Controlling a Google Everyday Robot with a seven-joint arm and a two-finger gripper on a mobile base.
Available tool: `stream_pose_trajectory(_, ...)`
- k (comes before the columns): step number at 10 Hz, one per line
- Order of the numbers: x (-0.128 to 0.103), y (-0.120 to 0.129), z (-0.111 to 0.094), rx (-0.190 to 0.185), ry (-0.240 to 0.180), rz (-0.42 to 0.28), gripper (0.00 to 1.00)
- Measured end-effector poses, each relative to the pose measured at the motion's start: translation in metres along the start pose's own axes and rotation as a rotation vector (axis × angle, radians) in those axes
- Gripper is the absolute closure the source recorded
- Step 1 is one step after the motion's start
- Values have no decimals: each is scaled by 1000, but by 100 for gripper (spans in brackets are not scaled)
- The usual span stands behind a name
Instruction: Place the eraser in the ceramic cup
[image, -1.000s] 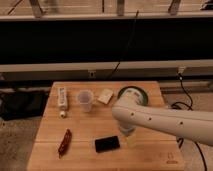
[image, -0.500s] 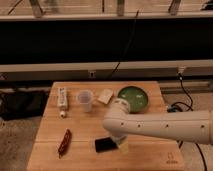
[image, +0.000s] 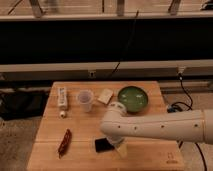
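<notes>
The gripper (image: 118, 147), jaws spread wide and holding nothing, sits low just beside the eraser (image: 101, 145), which lies flat at the table's (image: 150, 156) front. The cup (image: 85, 100) stands well behind, with a beige block (image: 105, 96) and a bowl (image: 133, 98) to its right. A chili (image: 64, 142) lies at the left.

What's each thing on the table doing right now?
eraser: lying flat on the table, not lifted.
ceramic cup: standing upright, eraser not in it.
green bowl: upright, open side up.
beige block: lying flat between cup and bowl.
red chili-like thing: lying on the table's left side.
gripper: open, down low at the eraser's right end.
</notes>
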Motion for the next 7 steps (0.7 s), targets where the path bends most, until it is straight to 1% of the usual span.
stream_pose_trajectory(1, -5, -2, 5, 3, -5, -18, 20)
stream_pose_trajectory(3, -7, -3, 7, -2, -2, -39, 20)
stream_pose_trajectory(5, -7, -2, 13, -8, -1, -58, 20)
stream_pose_trajectory(7, -8, -4, 18, -4, -2, -73, 20)
